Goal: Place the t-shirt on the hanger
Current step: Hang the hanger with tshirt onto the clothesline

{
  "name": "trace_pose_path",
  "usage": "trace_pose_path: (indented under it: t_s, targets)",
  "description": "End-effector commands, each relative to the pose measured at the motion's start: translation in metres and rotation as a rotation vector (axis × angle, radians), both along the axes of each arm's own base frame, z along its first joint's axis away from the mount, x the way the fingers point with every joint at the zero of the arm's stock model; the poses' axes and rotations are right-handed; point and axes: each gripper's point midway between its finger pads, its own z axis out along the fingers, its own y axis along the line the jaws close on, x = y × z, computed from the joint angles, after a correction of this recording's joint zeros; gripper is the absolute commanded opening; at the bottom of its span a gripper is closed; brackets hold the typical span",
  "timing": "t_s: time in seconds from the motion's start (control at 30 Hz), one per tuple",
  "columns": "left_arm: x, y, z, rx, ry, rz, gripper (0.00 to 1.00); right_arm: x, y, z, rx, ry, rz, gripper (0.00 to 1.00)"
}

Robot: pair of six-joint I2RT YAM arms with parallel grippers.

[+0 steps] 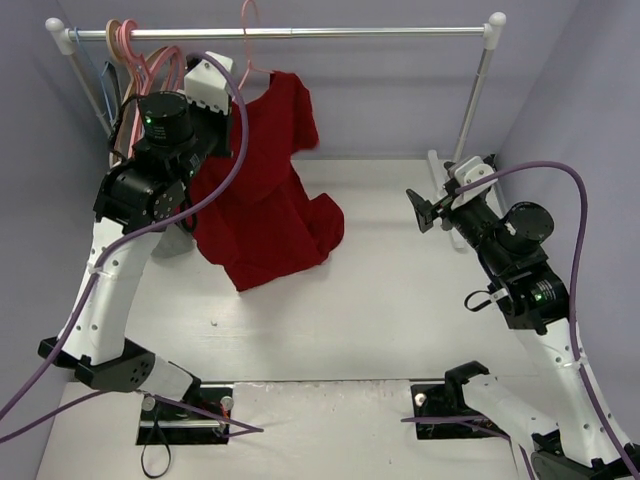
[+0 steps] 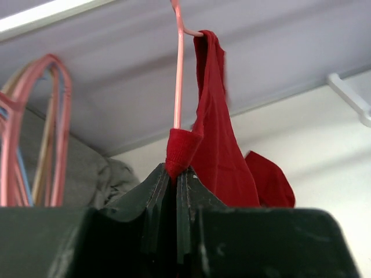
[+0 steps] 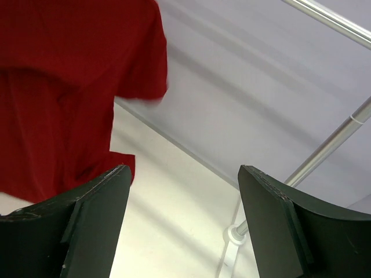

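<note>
Far left: a bunch of spare pink, tan and blue hangers [image 1: 128,52] hooked on the silver rack rail [image 1: 330,32], with a crumpled grey garment [image 2: 101,174] below them. Left gripper [image 2: 175,174]: raised high near the rail, jaws pressed tight together, pinching a fold of the red short-sleeved cloth t-shirt [image 1: 265,210] where it wraps the lower end of the thin light-pink clothes hanger [image 2: 178,87]. Hanger hook sits over the rail, left of its middle. T-shirt draped from the hanger, one shoulder up at the far side, the body falling toward the white table [image 1: 380,300], where the bunched lower part appears to rest. Right gripper [image 3: 184,169]: well apart from the cloth at the right of the table, jaws spread wide, nothing between them, facing the t-shirt.
</note>
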Motion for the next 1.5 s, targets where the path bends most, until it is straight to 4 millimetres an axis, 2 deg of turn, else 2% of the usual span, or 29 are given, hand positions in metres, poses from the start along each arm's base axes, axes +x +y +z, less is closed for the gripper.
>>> trace_pose_path:
  t_s: [0.0,0.03,0.3,0.4,0.43,0.53,0.57,0.6,0.7,0.73,0.77,0.8,0.83,0.87,0.93,1.0,1.03,1.1,1.17,1.23,1.27,1.33,1.37,1.47]
  targets:
    - [0.009,0.018,0.073,-0.061,-0.229,0.102,0.00,0.001,-0.001,0.022,0.041,-0.073,-0.004,0.76]
    - [0.012,0.018,0.075,-0.053,-0.236,0.105,0.00,0.002,-0.001,0.022,0.042,-0.073,-0.007,0.76]
    - [0.053,0.023,0.049,-0.004,-0.196,0.187,0.00,0.001,-0.006,0.014,0.029,-0.058,-0.029,0.76]
    - [0.065,0.022,0.034,-0.001,-0.166,0.190,0.00,0.000,-0.005,0.006,0.037,-0.031,-0.025,0.76]
    - [0.071,0.020,0.022,0.009,-0.140,0.189,0.00,-0.001,-0.005,0.004,0.038,-0.026,-0.024,0.76]
    - [0.080,0.029,0.006,-0.017,-0.101,0.210,0.00,-0.001,-0.004,-0.008,0.033,0.009,-0.021,0.77]
    - [0.083,0.028,-0.005,-0.017,-0.072,0.198,0.00,-0.001,-0.004,-0.012,0.030,0.018,-0.023,0.76]
    - [0.084,0.032,-0.010,-0.035,-0.057,0.206,0.01,-0.001,-0.004,-0.015,0.030,0.028,-0.023,0.76]
    - [0.079,0.033,-0.023,-0.041,-0.010,0.196,0.19,-0.001,-0.004,-0.024,0.044,0.069,-0.029,0.76]
    - [0.071,0.035,-0.018,-0.049,-0.017,0.190,0.29,0.000,-0.005,-0.031,0.058,0.111,-0.039,0.77]
    - [0.066,0.036,-0.020,-0.045,-0.006,0.188,0.46,0.002,-0.006,-0.034,0.074,0.133,-0.050,0.77]
    - [0.061,0.039,-0.022,-0.042,0.005,0.196,0.51,0.004,-0.007,-0.036,0.093,0.152,-0.066,0.78]
    - [0.050,0.045,-0.015,-0.045,-0.002,0.202,0.55,0.010,-0.006,-0.044,0.108,0.196,-0.083,0.80]
    - [0.042,0.047,-0.023,-0.026,0.038,0.203,0.61,0.013,-0.008,-0.042,0.157,0.226,-0.108,0.83]
    - [0.023,0.054,-0.023,-0.015,0.060,0.203,0.65,0.024,-0.004,-0.051,0.184,0.287,-0.126,0.90]
    - [0.006,0.058,-0.039,-0.018,0.129,0.203,0.69,0.031,0.002,-0.049,0.217,0.312,-0.116,0.97]
    - [-0.007,0.062,-0.045,-0.016,0.146,0.203,0.69,0.039,0.005,-0.055,0.221,0.335,-0.120,1.00]
    - [-0.024,0.067,-0.060,-0.011,0.196,0.212,0.70,0.048,0.007,-0.051,0.260,0.326,-0.132,1.00]
    - [-0.048,0.074,-0.077,-0.004,0.252,0.213,0.70,0.058,0.006,-0.058,0.276,0.339,-0.163,1.00]
    - [-0.072,0.077,-0.082,-0.033,0.270,0.197,0.70,0.066,0.003,-0.063,0.278,0.356,-0.200,1.00]
    - [-0.080,0.077,-0.101,-0.021,0.325,0.188,0.70,0.068,0.002,-0.066,0.274,0.364,-0.210,1.00]
    - [-0.104,0.082,-0.109,-0.050,0.335,0.190,0.70,0.068,0.000,-0.074,0.286,0.403,-0.236,1.00]
    - [-0.109,0.084,-0.130,-0.037,0.381,0.198,0.70,0.067,-0.002,-0.078,0.289,0.414,-0.249,1.00]
    - [-0.135,0.096,-0.151,-0.050,0.392,0.228,0.70,0.055,-0.012,-0.094,0.290,0.436,-0.285,1.00]
